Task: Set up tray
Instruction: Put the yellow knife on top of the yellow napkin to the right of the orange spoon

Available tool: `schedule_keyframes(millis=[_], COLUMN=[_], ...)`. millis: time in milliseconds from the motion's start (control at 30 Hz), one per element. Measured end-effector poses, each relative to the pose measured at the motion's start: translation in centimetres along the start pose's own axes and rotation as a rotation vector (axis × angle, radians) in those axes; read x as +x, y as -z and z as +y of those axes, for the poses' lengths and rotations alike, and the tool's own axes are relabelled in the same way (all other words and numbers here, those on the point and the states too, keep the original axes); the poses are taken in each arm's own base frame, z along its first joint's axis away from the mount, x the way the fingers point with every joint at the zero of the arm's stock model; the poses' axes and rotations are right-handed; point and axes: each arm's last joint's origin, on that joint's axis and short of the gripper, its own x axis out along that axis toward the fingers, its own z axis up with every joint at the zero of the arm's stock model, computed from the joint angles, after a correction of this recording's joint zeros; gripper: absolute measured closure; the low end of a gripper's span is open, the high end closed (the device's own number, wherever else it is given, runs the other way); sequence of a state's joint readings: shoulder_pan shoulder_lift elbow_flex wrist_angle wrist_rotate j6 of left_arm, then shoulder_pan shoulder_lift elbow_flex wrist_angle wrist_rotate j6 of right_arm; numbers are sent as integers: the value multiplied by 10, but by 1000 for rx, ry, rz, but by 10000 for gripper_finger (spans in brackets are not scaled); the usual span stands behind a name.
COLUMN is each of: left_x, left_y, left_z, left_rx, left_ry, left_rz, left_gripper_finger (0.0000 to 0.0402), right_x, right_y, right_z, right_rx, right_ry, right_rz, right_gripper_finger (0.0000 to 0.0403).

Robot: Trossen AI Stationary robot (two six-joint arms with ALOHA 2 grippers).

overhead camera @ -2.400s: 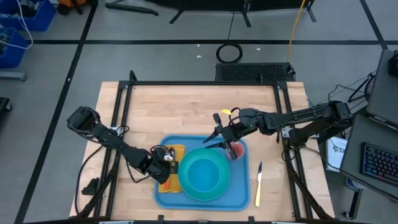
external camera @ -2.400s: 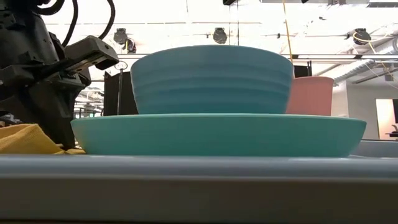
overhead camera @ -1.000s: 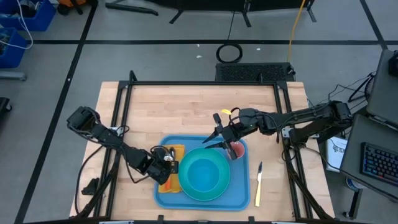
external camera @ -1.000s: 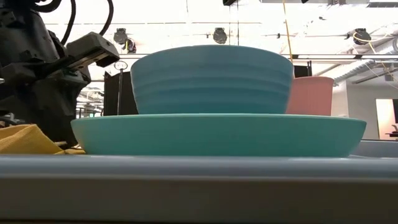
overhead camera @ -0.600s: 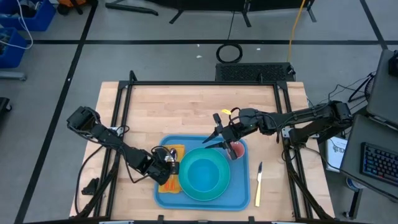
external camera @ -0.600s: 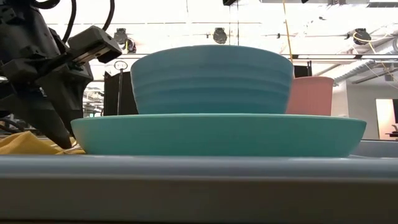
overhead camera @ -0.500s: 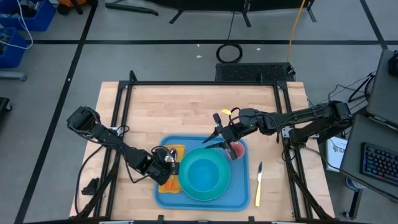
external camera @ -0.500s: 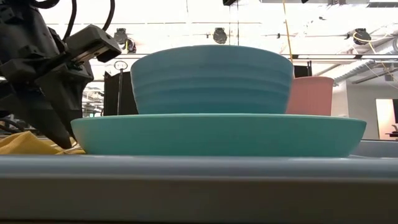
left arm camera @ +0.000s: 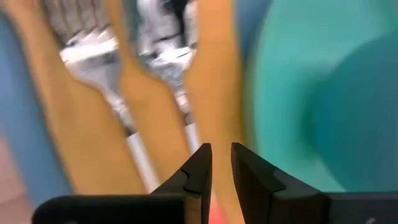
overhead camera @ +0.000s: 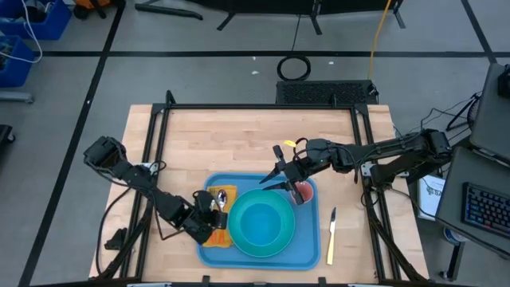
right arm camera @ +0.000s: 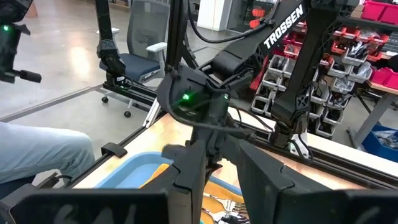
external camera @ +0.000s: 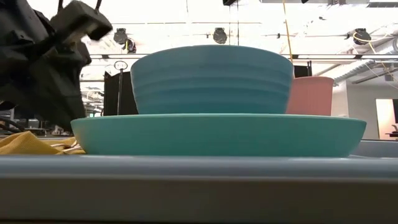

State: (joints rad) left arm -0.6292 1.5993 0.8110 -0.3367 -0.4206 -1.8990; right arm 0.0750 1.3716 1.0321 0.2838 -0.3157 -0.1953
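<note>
Desk [overhead camera: 255, 139] was pale matt wood; tray [overhead camera: 312, 253] smooth blue plastic; fork [left arm camera: 102, 68] shiny metal on yellow cloth [left arm camera: 211, 81].

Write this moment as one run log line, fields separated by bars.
left gripper: empty, above yellow napkin on tray | right gripper: near pink cup | knife: off tray

Left end effector [overhead camera: 209, 220] nearly closed, empty

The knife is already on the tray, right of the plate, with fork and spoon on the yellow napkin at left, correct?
Not quite. The high view shows the knife lying on the table, off the right edge of the tray. Fork and spoon do lie on the napkin, left of the plate.
</note>
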Motion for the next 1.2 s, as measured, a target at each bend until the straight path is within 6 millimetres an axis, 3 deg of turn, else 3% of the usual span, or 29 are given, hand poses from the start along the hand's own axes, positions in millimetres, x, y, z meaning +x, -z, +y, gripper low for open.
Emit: schedule_keyframes(millis=[333,667,933,1200], left_x=[-34,-63,-70,-67], left_y=[24,52,61,55], left_z=[-10,-2,-5,-8], left_rx=[229,540,618,636], left_ry=[242,365,386,352], left_rz=[-377,-718,-751,-801], left_gripper_finger=[339,339,339,339], right_x=[0,3,1,-14], right_y=[-3,-2,-7,-5], right_z=[0,-3,-8,0], right_rx=[-70,-57,32,200], right_ry=[6,67,229,403], right_rz=[-24,-38,-62,90], right_gripper_finger=[323,323,323,323])
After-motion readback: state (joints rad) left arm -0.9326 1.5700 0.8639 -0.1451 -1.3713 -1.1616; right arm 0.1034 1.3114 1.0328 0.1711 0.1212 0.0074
